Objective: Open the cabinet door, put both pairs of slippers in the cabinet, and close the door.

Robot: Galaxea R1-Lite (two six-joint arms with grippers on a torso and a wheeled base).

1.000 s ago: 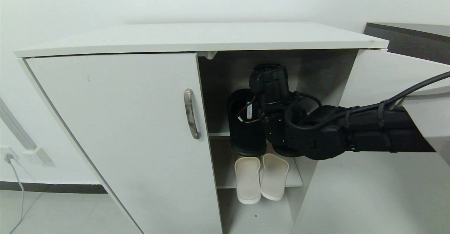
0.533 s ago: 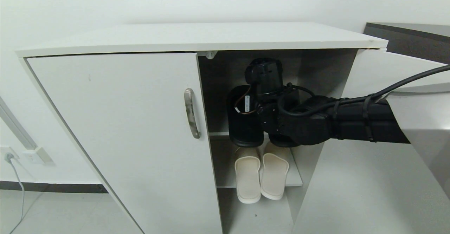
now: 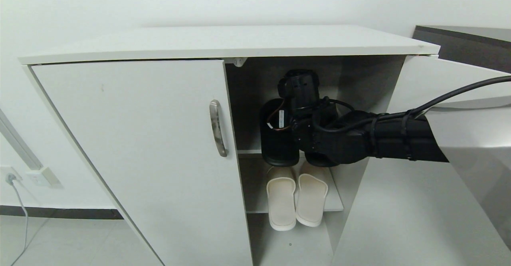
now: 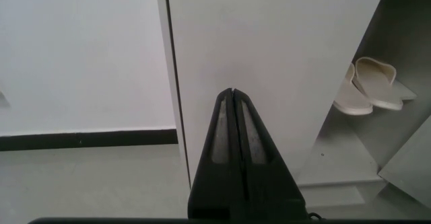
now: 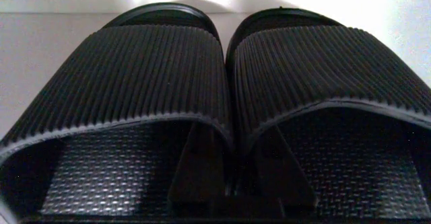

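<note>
— How far along were we?
— The cabinet's [image 3: 223, 42] right door [image 3: 439, 82] stood open, and the white slippers [image 3: 295, 202] lay on the lower shelf [image 3: 336, 207]. Our right end effector [image 5: 236, 173] gripped the black slippers [image 3: 279, 138] at the upper shelf's [image 3: 247, 152] front edge.
— What was left?
— Releasing them, we judged, then closing the door. Our left end effector [image 4: 232, 136] was pinched together, empty.

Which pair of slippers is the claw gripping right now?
The black pair, pinched together by the right claw in the upper compartment; the cream pair lies untouched on the shelf below.
</note>
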